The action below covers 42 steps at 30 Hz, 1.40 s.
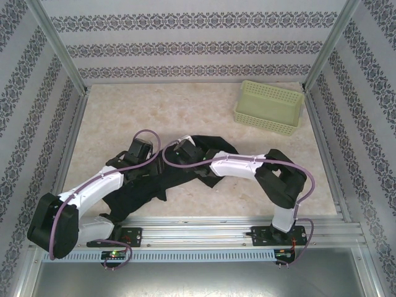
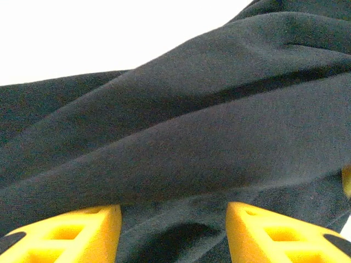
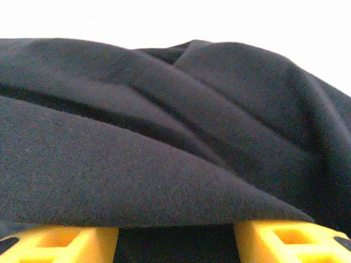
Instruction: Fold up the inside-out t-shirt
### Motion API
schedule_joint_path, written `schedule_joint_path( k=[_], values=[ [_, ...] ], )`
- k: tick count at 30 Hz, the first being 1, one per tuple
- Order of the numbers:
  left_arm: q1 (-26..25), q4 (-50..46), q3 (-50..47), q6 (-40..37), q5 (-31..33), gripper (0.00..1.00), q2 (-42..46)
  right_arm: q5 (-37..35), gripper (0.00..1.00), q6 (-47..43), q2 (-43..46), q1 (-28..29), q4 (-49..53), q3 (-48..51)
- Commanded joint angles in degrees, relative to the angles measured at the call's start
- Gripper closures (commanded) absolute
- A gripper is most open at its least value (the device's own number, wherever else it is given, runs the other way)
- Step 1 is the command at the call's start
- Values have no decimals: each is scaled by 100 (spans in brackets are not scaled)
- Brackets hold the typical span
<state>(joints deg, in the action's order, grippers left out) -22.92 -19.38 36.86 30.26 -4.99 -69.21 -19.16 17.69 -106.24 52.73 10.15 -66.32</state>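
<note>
The inside-out t-shirt [image 1: 148, 189] is a black crumpled heap on the table's near middle, stretching from the front rail up towards the centre. My left gripper [image 1: 137, 162] is pressed down into its left part. In the left wrist view the t-shirt [image 2: 181, 137] lies in thick folds, and the left gripper [image 2: 173, 219] stands open, with cloth between and under its yellow fingers [image 2: 77, 233]. My right gripper [image 1: 185, 159] is down on the heap's upper middle. In the right wrist view a fold of the t-shirt [image 3: 137, 164] drapes over the tips of the open right gripper [image 3: 175, 241].
A pale green perforated basket [image 1: 270, 106] stands at the back right of the beige table [image 1: 161, 111]. Patterned walls and metal posts close in the sides and back. A metal rail [image 1: 204, 226] runs along the front edge.
</note>
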Motion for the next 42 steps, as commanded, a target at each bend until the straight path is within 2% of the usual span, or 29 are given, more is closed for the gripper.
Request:
schedule_joint_path(
  k=[1,7,9,14,15,24,30,34,37,40,42],
  values=[
    [116,197,-126,15,-97,48,146,-248,43,-432,-266,-113,455,-343],
    [169,201,-112,2,-131,47,66,-221,49,-643,-539,-140,638,-665],
    [175,184,-77,-3,-119,47,18,-228,59,-657,-629,-149,708,-759],
    [260,97,86,23,52,47,-258,16,98,-638,-350,-131,682,-643],
    [296,69,125,41,102,47,-349,87,100,-619,-188,-132,656,-560],
    [836,118,578,138,354,47,-1330,846,100,-341,1762,-131,213,635],
    [838,1,1041,66,282,47,-1466,1268,100,73,2656,-349,-125,1316],
    [380,-122,1007,-147,585,47,-820,1639,100,401,2920,-552,-567,1634],
    [-251,-65,724,-317,885,45,30,1781,100,491,2924,-556,-706,1649],
    [-930,227,388,-515,773,45,670,1866,100,557,2929,-562,-805,1640],
    [-1249,532,202,-539,561,45,785,1918,100,583,2948,-561,-813,1608]
  ],
)
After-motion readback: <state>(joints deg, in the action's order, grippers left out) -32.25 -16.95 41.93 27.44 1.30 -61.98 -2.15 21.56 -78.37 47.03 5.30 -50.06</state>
